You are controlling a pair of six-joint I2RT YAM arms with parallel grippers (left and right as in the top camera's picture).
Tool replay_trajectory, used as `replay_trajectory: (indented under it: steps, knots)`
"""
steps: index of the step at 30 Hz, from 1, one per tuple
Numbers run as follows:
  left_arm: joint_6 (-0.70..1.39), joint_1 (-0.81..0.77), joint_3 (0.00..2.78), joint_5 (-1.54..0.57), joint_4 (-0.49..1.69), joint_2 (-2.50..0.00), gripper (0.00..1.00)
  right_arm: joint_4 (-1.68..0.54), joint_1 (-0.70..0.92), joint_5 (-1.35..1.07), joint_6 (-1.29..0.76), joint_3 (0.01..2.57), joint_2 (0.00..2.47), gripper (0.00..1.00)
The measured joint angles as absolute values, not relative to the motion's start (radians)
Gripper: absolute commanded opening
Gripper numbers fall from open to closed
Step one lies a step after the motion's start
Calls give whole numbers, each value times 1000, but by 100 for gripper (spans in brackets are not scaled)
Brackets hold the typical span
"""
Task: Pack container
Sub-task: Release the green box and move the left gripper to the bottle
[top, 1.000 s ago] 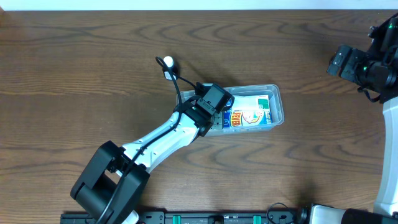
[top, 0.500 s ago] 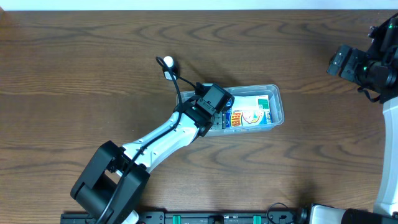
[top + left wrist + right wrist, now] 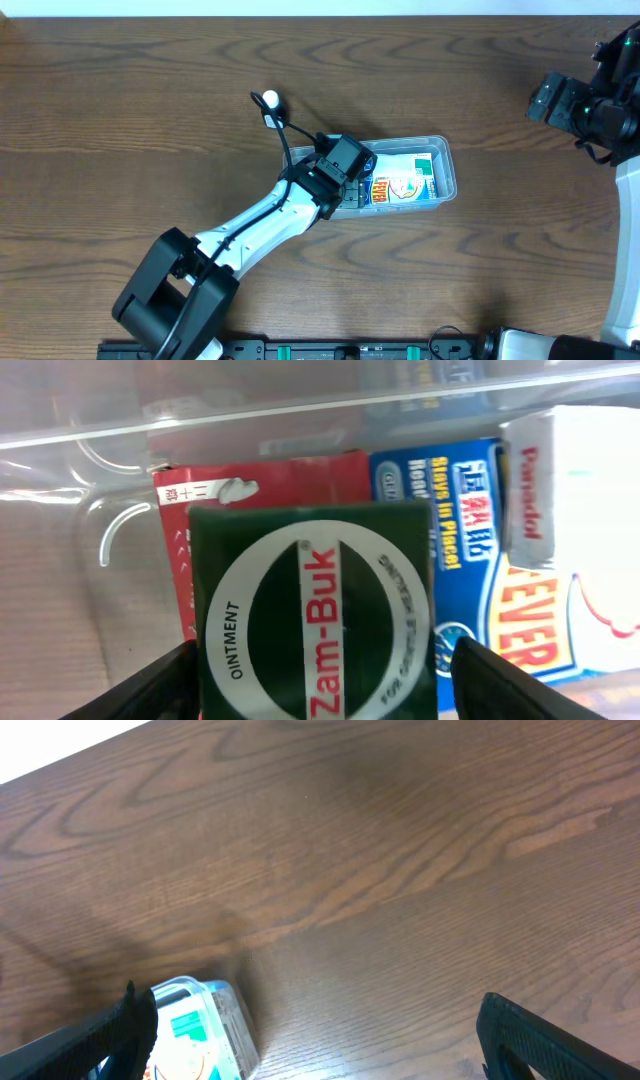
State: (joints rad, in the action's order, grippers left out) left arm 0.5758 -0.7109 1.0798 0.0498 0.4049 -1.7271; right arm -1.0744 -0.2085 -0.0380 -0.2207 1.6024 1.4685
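Observation:
The clear plastic container (image 3: 446, 168) lies at the table's middle, with a blue-and-white fever-patch box (image 3: 400, 184) flat inside. My left gripper (image 3: 350, 162) hangs over its left end. In the left wrist view a dark green Zam-Buk ointment box (image 3: 315, 600) sits between the fingers of my left gripper (image 3: 322, 652). It rests on a red box (image 3: 260, 475) beside the blue box (image 3: 470, 530). The left finger is against it; a thin gap shows at the right finger (image 3: 510, 685). My right gripper (image 3: 320, 1050) is open over bare wood, far from the container (image 3: 215, 1010).
The container's clear wall and rim (image 3: 300, 405) run just beyond the boxes. A black cable loops from the left wrist to a small white knob (image 3: 270, 99). The right arm (image 3: 590, 100) is raised at the table's far right edge. Dark wood surrounds the container.

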Motion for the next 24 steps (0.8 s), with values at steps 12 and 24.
replay_trajectory:
  steps: [12, 24]
  knots:
    - [470, -711, 1080, 32, 458, -1455, 78, -1074, -208, -38, -221, 1602, 1468, 99]
    - [278, -575, 1081, 218, 449, -1303, 100, -1074, -208, -38, -221, 1602, 1468, 99]
